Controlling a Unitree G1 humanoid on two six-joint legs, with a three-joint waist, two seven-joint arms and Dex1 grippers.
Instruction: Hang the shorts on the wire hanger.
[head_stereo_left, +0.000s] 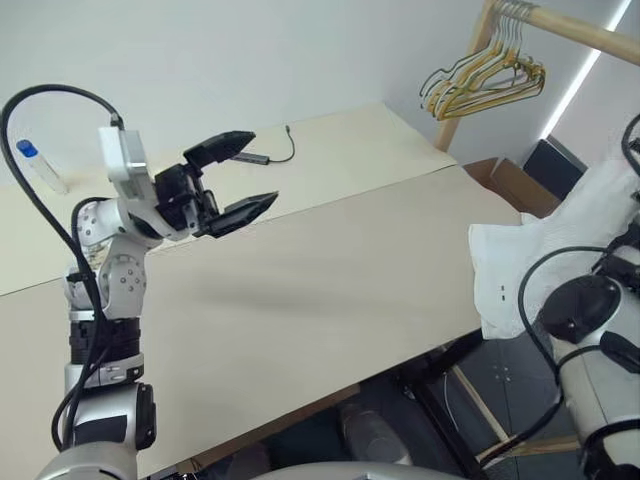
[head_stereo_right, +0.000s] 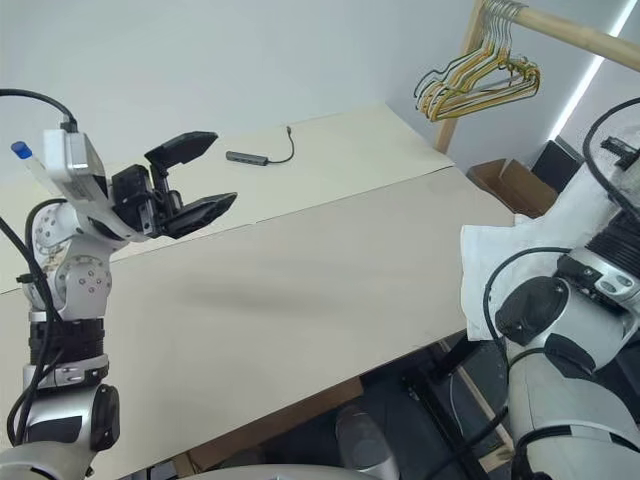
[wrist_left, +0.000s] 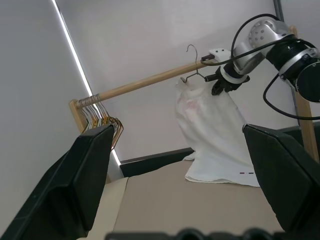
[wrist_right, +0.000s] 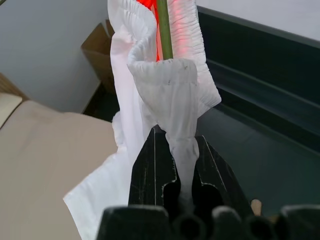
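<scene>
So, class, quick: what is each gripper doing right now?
Left gripper: open, holding nothing, above the table.
Right gripper: shut on the shorts, which hang by the wire hanger.

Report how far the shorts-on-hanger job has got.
Done: the shorts are threaded onto the wire hanger, whose hook is up at the wooden rail.
In hand: the right gripper is shut on the waistband, holding the shorts up with their lower edge draped on the table.
Left: let go once the hook sits on the rail. The left gripper is open and holds nothing.
</scene>
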